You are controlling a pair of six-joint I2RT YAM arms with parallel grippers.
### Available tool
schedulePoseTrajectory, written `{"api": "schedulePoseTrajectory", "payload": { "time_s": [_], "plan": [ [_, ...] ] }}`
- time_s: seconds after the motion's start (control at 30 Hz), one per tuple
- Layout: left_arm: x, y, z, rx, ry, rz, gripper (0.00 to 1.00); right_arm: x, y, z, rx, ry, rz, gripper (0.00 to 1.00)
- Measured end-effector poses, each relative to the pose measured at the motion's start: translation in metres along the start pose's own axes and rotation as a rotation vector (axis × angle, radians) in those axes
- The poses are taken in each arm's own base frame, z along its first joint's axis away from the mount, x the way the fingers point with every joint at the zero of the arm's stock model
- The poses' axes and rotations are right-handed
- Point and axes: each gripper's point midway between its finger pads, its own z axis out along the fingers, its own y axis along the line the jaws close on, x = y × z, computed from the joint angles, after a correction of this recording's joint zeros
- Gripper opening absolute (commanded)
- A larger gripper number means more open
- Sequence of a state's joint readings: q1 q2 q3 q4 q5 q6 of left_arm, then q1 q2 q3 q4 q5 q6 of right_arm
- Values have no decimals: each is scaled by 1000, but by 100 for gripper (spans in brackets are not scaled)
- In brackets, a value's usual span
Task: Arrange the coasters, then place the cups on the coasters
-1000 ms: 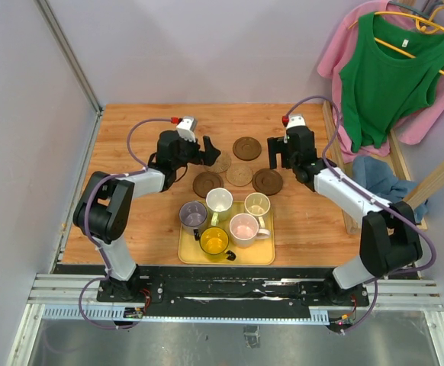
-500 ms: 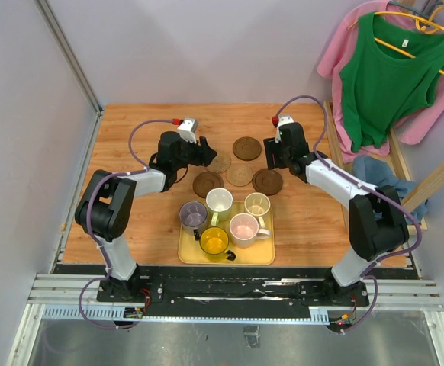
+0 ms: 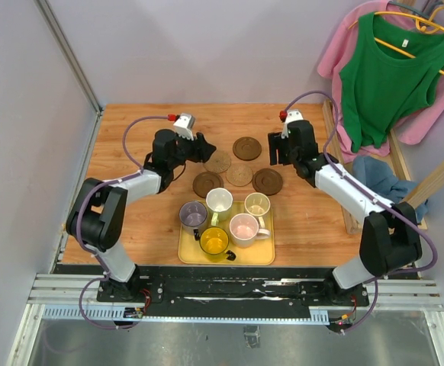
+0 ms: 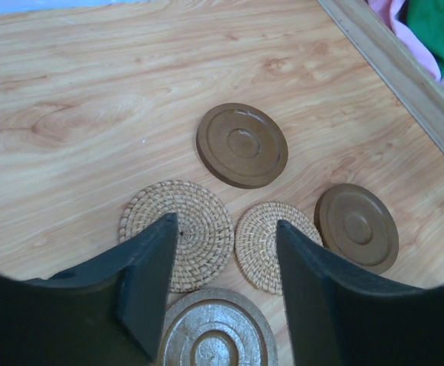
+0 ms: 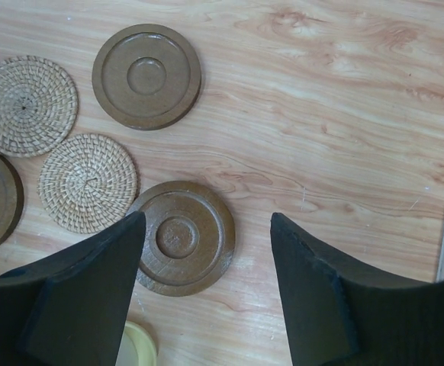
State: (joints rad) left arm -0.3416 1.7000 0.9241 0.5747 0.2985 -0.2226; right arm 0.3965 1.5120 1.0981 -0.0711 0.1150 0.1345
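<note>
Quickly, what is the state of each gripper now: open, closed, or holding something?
Left gripper: open, holding nothing.
Right gripper: open, holding nothing.

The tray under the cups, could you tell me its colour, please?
Yellow tray, clearest in the top external view.

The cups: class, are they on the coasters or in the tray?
All five cups stand in the yellow tray; the coasters lie bare.

Top cam looks down from high behind the robot, whole table (image 3: 130, 130) in frame. Wrist cams sit close above, both catching the coasters (image 4: 242, 145).
</note>
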Motion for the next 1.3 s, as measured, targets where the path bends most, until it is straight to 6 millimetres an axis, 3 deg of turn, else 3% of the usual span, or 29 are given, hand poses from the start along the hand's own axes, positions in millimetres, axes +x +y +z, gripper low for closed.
{"api": "schedulePoseTrajectory", "payload": {
  "time_s": [0.03,0.07,0.1,0.23,0.4,0.6,0.7,0.83,1.03,1.2,1.27,1.3],
  "plan": [
    [0,-1,-1,2,1,1,70,-2,0,-2,-3,-5,2,77],
    [0,-1,-2,4,1,3,73,-3,0,-2,-7,-4,7,93],
    [1,-2,-3,6,2,4,76,-3,0,-3,-12,-1,11,100],
    [-1,-5,-10,13,-8,19,87,-2,-3,-4,-8,-10,26,99],
    [-18,-12,-27,17,-63,61,99,-7,-14,-20,41,-101,96,99],
    [-46,-15,-34,2,-145,95,100,-35,-14,-24,22,-180,140,98],
    [-46,-11,-34,-22,-150,86,100,-48,-7,-19,-12,-179,112,85],
    [-51,-1,-36,-78,-180,25,100,-68,1,-14,-58,-185,51,83],
    [-36,19,-45,-163,-200,-90,100,-66,13,-13,-130,-179,15,86],
    [-39,17,-36,-144,-172,-93,100,-63,21,-10,-174,-176,2,58],
    [-40,14,-27,-112,-156,-95,100,-57,23,-4,-182,-160,-5,35],
    [-38,13,-24,-101,-146,-97,100,-52,24,1,-188,-143,-8,11]
  ]
}}
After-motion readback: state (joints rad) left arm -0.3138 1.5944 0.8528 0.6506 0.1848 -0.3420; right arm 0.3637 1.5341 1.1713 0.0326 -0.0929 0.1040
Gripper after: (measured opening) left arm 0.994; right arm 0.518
